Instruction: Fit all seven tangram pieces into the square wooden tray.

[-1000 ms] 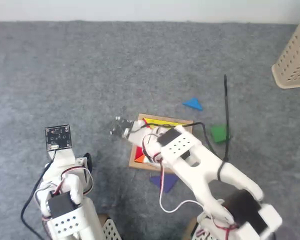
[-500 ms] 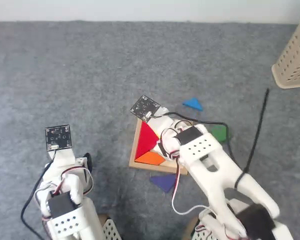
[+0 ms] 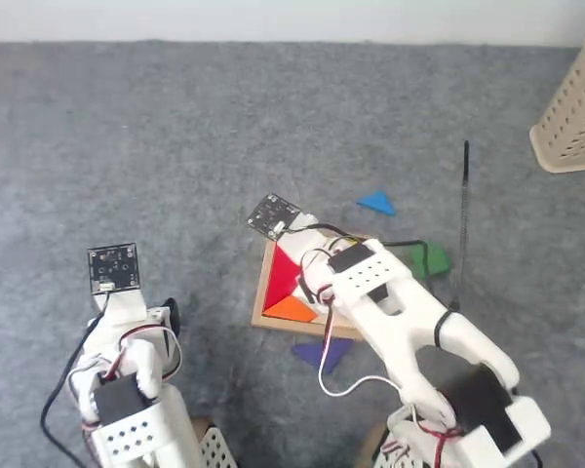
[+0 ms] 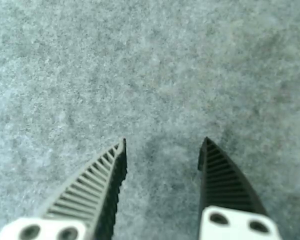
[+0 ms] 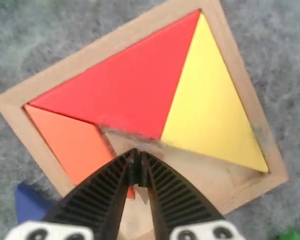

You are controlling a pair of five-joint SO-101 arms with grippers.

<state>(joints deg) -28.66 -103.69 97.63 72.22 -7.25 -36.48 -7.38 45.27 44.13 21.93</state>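
Note:
The square wooden tray (image 5: 90, 57) holds a large red triangle (image 5: 125, 95), a large yellow triangle (image 5: 205, 110) and a smaller orange parallelogram (image 5: 70, 137). My right gripper (image 5: 136, 161) is shut with nothing in it, its tips at a small pale triangle beside the orange piece. From above, the right arm (image 3: 370, 283) covers most of the tray (image 3: 262, 288), leaving the red triangle (image 3: 285, 268) and orange parallelogram (image 3: 291, 309) visible. A blue triangle (image 3: 376, 202), a green piece (image 3: 431, 258) and a dark blue piece (image 3: 322, 353) lie on the carpet. My left gripper (image 4: 164, 150) is open over bare carpet.
The left arm (image 3: 127, 385) stands folded at the lower left, away from the tray. A beige slatted basket (image 3: 575, 107) sits at the far right edge. A black cable (image 3: 463, 224) sticks up to the right of the tray. Grey carpet covers the surface.
The right arm's wrist swung from the tray's far left corner to over the tray, uncovering the red and orange pieces, then edged slightly left. The left arm has stayed still.

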